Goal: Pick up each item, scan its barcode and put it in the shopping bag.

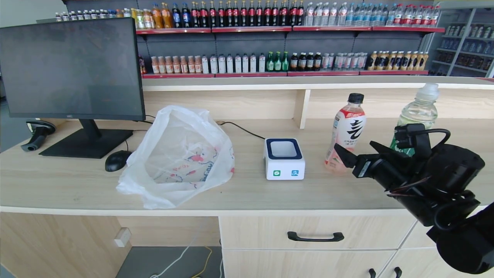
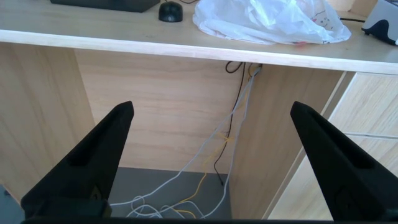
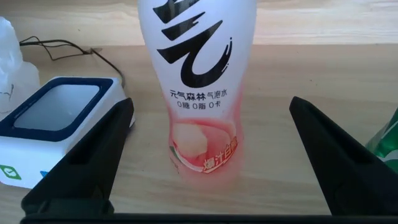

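Both spread apart: right fingers [image 3: 87, 165] near the pink bottle [image 3: 198, 93], left fingers [image 2: 87, 165] below the counter [image 2: 124, 38].

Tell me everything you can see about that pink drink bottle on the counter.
The pink bottle looks like clear plastic, with a black screw cap and a white wrap label carrying bold black strokes and a peach picture, fading to pink at the base. It stands upright on the wooden counter, between the white scanner box and a green-labelled bottle. The right claw is open in front of it, not touching.
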Motion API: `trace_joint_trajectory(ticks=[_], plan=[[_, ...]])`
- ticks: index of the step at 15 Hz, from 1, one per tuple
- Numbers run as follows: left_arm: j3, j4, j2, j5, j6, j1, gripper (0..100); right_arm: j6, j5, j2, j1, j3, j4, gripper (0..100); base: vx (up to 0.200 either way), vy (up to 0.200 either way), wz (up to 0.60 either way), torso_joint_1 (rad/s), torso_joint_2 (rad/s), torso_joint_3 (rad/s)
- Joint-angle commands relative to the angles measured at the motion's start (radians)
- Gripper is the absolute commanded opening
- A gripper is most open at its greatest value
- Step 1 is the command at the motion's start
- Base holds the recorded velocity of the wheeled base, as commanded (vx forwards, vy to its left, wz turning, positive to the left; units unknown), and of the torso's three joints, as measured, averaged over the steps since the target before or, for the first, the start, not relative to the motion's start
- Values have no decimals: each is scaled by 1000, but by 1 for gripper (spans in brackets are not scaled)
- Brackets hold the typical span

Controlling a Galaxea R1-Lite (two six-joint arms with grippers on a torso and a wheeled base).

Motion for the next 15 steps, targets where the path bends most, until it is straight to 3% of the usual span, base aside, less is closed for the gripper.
trace_joint_trajectory(ticks=[1,5,15], plan=[[0,0,1,0,0,1,100,1,0,20,-21,-12,-1,100,0,0,0,0,0,0],[0,0,0,0,0,1,100,2,3,62,-59,-62,-1,100,0,0,0,0,0,0],[0,0,0,0,0,1,100,13,0,120,0,-145,-1,100,0,0,0,0,0,0]])
